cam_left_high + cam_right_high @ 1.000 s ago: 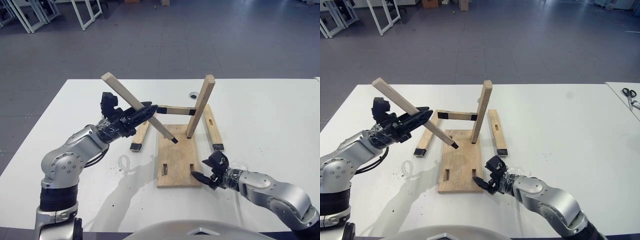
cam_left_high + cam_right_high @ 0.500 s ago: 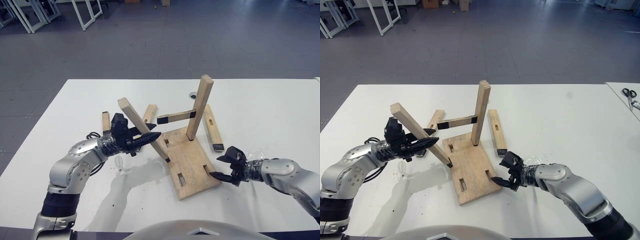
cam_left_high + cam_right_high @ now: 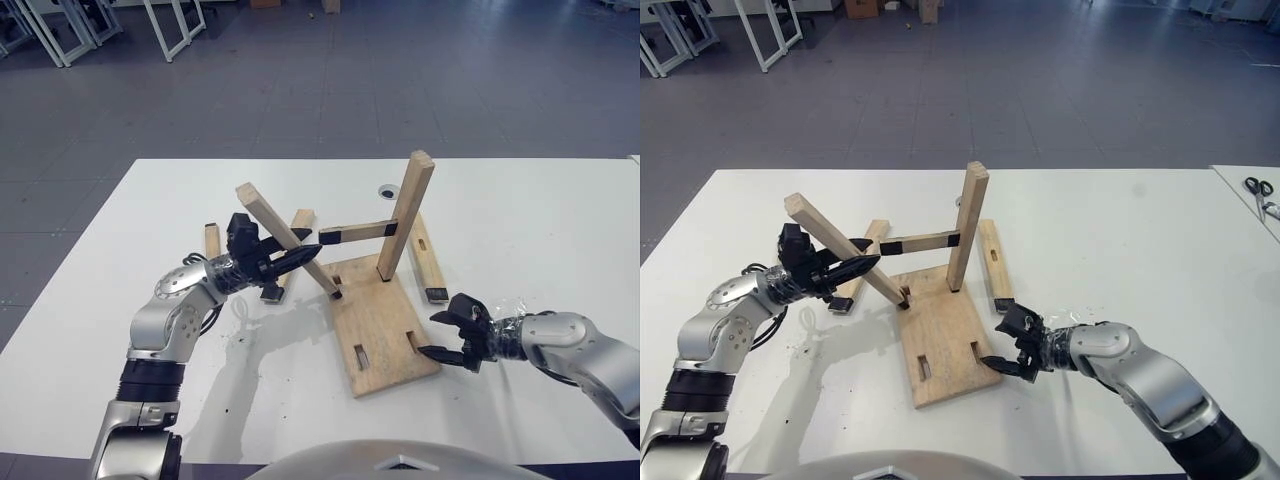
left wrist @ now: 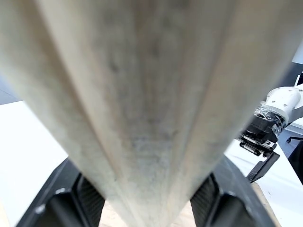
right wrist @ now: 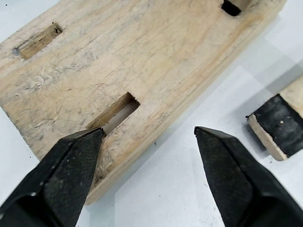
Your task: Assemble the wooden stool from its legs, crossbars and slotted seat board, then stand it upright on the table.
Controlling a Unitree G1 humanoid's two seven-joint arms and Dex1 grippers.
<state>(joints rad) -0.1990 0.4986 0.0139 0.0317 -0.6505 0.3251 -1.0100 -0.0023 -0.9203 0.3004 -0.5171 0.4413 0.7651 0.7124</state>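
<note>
Work is partly done. One leg (image 3: 404,215) stands in the seat board (image 3: 385,325) on the table (image 3: 530,215). Left gripper (image 3: 305,256) squeezes a second leg (image 3: 272,222), tip near a slot. Right gripper (image 3: 432,334) sits open by the board. Loose pieces (image 3: 427,262) wait.

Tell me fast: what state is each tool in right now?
Left tool: shut on the slanted leg.
Right tool: open, straddling the board's edge, holding nothing.

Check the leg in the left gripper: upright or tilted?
Tilted. The held leg leans in the left gripper, its black foot at the seat board's corner, unlike the upright leg.
</note>
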